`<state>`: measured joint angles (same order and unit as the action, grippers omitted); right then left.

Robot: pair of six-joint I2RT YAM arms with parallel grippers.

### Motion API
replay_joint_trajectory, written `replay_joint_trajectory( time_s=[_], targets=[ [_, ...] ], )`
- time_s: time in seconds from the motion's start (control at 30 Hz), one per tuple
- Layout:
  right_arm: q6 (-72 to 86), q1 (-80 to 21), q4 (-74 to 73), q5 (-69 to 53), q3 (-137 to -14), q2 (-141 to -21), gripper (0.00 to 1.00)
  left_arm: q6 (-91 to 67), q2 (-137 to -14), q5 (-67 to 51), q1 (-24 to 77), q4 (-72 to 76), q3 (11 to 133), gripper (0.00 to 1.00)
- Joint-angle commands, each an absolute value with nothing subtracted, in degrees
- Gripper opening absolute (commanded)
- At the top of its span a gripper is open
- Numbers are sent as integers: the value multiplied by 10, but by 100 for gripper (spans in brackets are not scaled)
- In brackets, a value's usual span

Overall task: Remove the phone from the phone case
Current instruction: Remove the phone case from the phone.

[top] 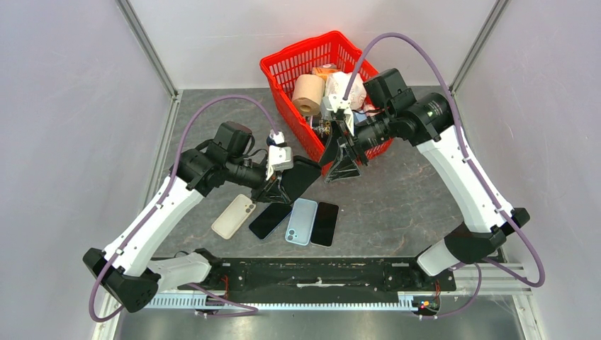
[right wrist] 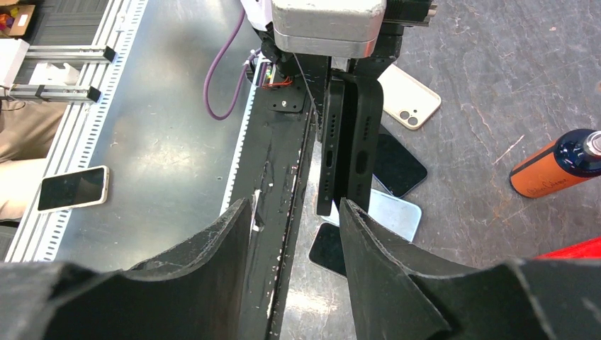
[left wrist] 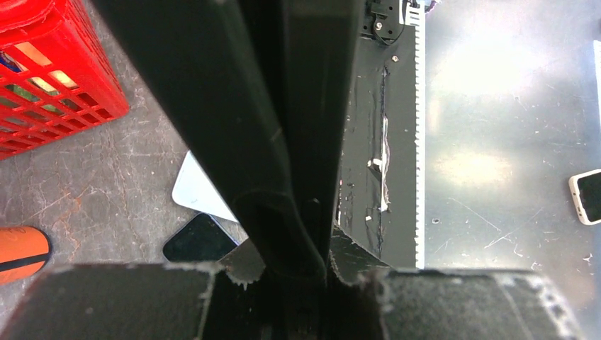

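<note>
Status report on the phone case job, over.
Left gripper shut on cased phone, held aloft. Right gripper open, at its free end. Loose phones on table below.

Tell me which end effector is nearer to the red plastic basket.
Right. The right end effector hangs open beside the near corner of the red plastic basket; the left end effector, shut on the black cased phone, is farther off, to its left and nearer the robot.

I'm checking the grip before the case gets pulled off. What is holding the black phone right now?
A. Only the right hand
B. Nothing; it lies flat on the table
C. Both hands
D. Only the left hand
D: the left hand is clamped on the black phone, holding it up on edge, while the right hand faces its free end with fingers spread apart.
</note>
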<state>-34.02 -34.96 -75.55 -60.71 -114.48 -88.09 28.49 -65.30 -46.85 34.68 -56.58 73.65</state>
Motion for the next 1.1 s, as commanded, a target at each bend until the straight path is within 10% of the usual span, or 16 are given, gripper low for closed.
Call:
replay_joint_trajectory(
  time_s=[0.0,1.07],
  targets=[
    [-332,-349,-748,-633,-1154,-880,56,293,-641,-481,345,-517,740,2],
    [-304,-349,-713,-603,-1129,-881,54,283,-642,-476,345,-505,735,2]
  ],
)
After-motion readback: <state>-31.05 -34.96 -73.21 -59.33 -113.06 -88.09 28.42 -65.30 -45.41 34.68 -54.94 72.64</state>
